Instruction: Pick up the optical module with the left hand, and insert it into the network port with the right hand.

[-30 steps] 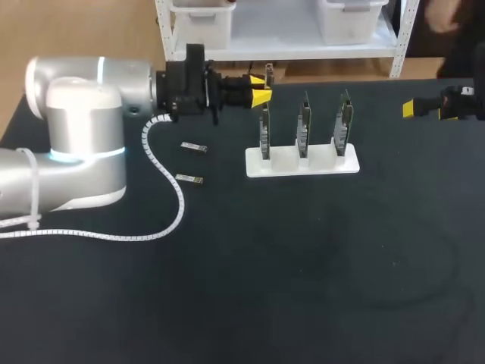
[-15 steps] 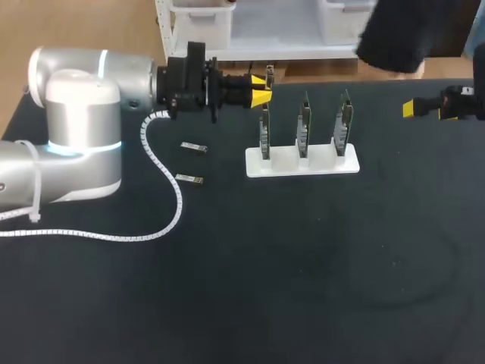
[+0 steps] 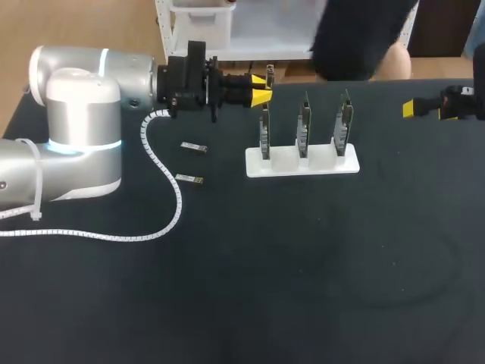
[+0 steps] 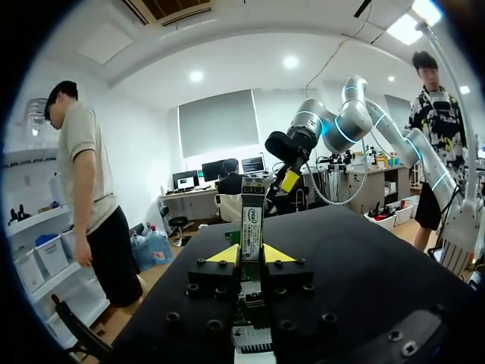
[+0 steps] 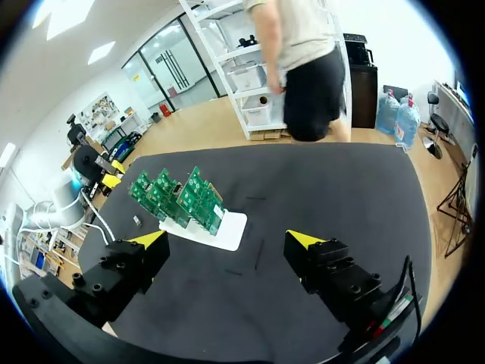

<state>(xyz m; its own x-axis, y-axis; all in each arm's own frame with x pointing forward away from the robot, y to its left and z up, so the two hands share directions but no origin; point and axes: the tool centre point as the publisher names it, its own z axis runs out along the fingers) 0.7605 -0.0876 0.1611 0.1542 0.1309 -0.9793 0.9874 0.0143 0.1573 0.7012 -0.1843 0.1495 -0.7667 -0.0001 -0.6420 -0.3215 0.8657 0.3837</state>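
Left tool (image 3: 258, 89) is clamped on the module (image 4: 251, 216), held clear of the worktop (image 3: 303, 288) at 11 o'clock of the card stand (image 3: 301, 161) — likely presented for handover. Right tool (image 5: 227, 241) stands at the stand's 2 o'clock, jaws wide apart — ready to receive it.

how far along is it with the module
Pickup looks done: the left gripper is shut on a module, held up near the cards in the white stand. Two more modules lie on the table. Left to do: the right gripper is open and empty, off to the side, so handover and insertion remain.
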